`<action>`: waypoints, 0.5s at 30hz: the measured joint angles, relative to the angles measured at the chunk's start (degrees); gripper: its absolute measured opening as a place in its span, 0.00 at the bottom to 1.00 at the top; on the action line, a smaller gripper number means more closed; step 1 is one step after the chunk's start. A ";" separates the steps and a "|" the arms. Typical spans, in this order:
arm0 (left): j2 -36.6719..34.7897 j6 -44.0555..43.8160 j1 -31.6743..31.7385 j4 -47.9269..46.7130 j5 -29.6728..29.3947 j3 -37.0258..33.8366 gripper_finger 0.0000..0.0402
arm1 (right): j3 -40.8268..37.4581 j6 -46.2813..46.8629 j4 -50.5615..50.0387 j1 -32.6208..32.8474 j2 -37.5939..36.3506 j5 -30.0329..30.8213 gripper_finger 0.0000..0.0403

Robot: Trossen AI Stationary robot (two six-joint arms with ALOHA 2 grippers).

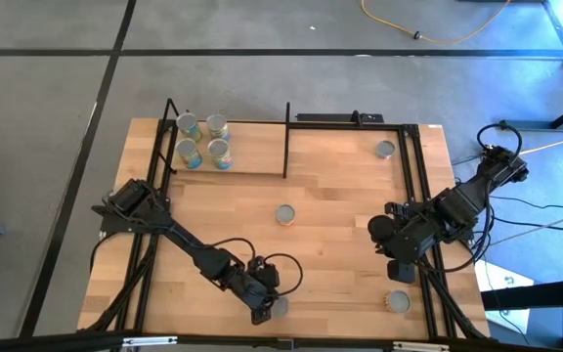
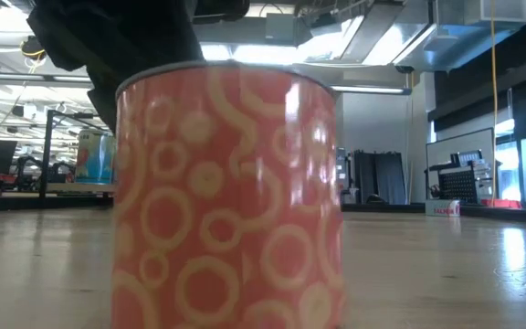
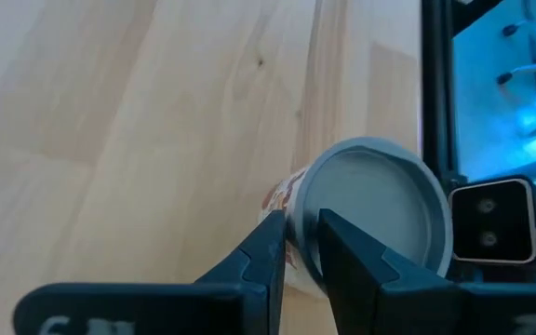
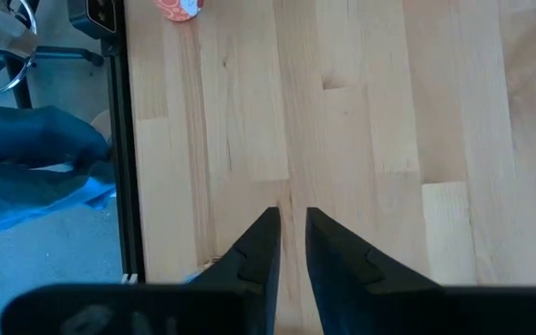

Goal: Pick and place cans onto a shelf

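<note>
An orange-red can (image 1: 281, 306) with a silver top stands at the table's near edge and fills the low view (image 2: 226, 201). My left gripper (image 1: 265, 311) is part open around its rim from above. My right gripper (image 1: 400, 274) is part open and empty over the table's right side (image 4: 291, 219). The shelf (image 1: 257, 156) lies at the far left, and several cans (image 1: 203, 140) stand on their bases on its board. Loose cans stand on the table at mid table (image 1: 285, 214), far right (image 1: 386, 150) and near right (image 1: 397, 301). My left gripper has the can's top rim (image 3: 298, 216) between its two fingers, one finger (image 3: 266, 244) outside on the side wall and the other (image 3: 344, 244) over the recessed lid. The fingers slant down from above. The can is upright; its base is below the low view's edge.
Black metal rods (image 1: 418, 196) run along the table's right side, beside my right arm. The low camera (image 3: 491, 221) sits right beside the orange-red can. The near-right can also shows in the right wrist view (image 4: 180, 7). Bare wood lies between the shelf and the near edge.
</note>
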 joint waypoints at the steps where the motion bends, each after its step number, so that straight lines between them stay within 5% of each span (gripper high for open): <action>1: -0.11 0.09 -0.02 -0.27 0.12 0.02 0.15 | 0.00 -0.05 -0.02 0.02 0.00 0.00 0.14; 10: -0.09 -0.17 -0.01 -1.09 -0.21 0.02 0.13 | 0.02 -0.22 -0.09 0.00 0.00 0.00 0.14; 15: -0.11 -0.21 0.71 -1.95 -0.02 0.02 0.03 | 0.02 -0.22 -0.11 0.00 0.00 0.00 0.14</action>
